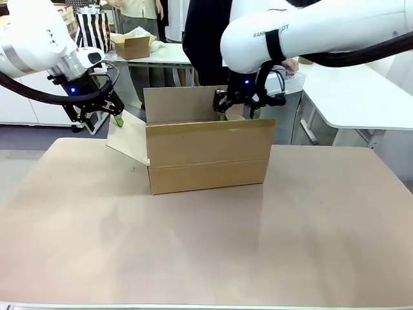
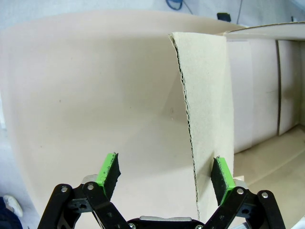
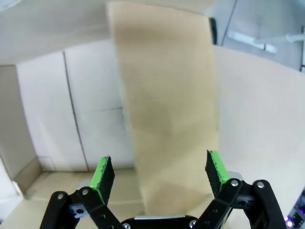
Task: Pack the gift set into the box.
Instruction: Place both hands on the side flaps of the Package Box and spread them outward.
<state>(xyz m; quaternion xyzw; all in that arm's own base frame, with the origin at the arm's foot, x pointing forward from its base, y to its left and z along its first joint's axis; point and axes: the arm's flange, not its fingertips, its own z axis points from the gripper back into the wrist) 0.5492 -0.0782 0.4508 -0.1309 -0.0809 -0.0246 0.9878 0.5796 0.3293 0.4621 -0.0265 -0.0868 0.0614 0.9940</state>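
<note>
Behind box (image 1: 206, 158) front wall, right fingers (image 1: 222, 113) half-hidden.

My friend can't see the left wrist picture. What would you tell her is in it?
The left gripper is open, and the raw edge of a flap on the box shows between its green pads. The tan table lies beyond.

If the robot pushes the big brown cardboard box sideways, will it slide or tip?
The large brown corrugated cardboard box probably slides, not tips: it is wider than tall, flat on the smooth tan table. It seems light: the inside visible looks empty. Its thin side flap would likely bend first.
</note>
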